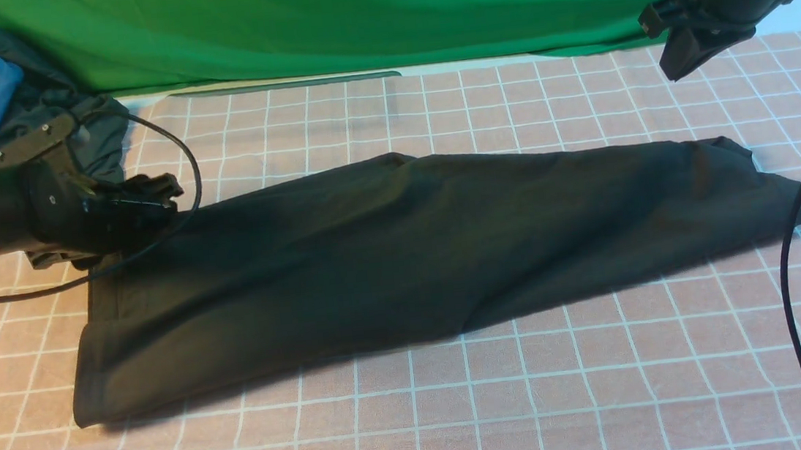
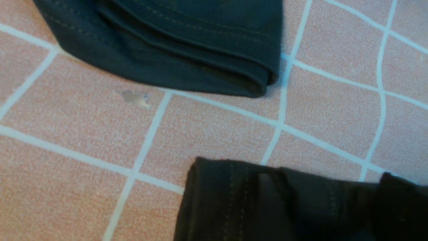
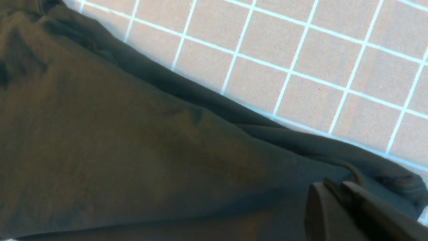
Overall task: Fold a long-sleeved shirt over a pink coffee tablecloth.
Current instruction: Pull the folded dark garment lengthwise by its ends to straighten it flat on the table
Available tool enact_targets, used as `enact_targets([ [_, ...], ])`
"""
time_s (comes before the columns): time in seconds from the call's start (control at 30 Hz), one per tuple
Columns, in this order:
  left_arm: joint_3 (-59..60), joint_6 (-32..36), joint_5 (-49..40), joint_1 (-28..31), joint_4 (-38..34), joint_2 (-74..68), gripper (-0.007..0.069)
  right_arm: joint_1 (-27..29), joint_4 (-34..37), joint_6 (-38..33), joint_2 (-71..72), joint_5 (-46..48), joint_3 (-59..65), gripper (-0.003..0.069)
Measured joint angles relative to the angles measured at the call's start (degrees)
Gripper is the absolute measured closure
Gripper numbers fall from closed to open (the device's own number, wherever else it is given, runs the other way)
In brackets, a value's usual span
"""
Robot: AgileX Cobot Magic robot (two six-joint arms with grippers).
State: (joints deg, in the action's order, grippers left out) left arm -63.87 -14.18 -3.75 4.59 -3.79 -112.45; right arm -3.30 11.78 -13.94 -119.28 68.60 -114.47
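Left pincer (image 1: 164,193) sits at the left corner of the shirt (image 1: 403,254), folded long across the tablecloth (image 1: 535,403); whether it's spread I cannot tell. Right pincer (image 1: 675,65), pressed together, hangs clear. I'd pinch all hem layers squarely before lifting.

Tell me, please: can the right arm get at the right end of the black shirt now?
Probably yes: the right claw hangs, shut, above the tablecloth beyond the shirt, with only bare cloth between them.
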Motion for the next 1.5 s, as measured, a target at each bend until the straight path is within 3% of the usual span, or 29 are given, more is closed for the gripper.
enact_targets([
  [0.07, 0.0, 0.0, -0.1, 0.0, 1.0, 0.0, 0.0381, 0.0, 0.0, -0.3, 0.0, -0.1, 0.0, 0.0569],
  [0.1, 0.0, 0.1, -0.8, 0.0, 2.3, 0.1, 0.049, 0.0, 0.0, -0.5, 0.0, -0.3, 0.0, 0.0568],
  [0.17, 0.0, 0.1, -2.5, 0.0, 3.8, 0.7, 0.0564, 0.0, 0.0, -0.9, 0.0, -0.3, 0.0, 0.0568],
  [0.23, -0.1, 0.2, -4.6, 0.0, 5.1, 2.2, 0.0577, 0.0, -0.1, -1.0, 0.0, -0.3, 0.0, 0.0567],
  [0.7, -0.9, 0.2, -8.2, 2.9, 11.3, 8.8, 0.0576, 0.0, 0.0, -1.1, 0.0, 0.7, 0.0, 0.055],
  [1.27, -0.9, 1.4, -1.5, 5.6, 11.7, 5.0, 0.0571, 0.0, 0.1, -1.1, 0.0, 1.1, 0.0, 0.0537],
  [1.4, -0.9, 1.4, 0.1, 5.6, 11.7, 4.8, 0.0515, 0.0, 0.1, -1.1, 0.0, 1.1, 0.0, 0.0527],
  [1.5, -1.2, 1.5, 0.1, 5.6, 12.1, 5.4, 0.0393, 0.0, -0.2, -0.5, 0.0, 1.1, 0.0, 0.0481],
])
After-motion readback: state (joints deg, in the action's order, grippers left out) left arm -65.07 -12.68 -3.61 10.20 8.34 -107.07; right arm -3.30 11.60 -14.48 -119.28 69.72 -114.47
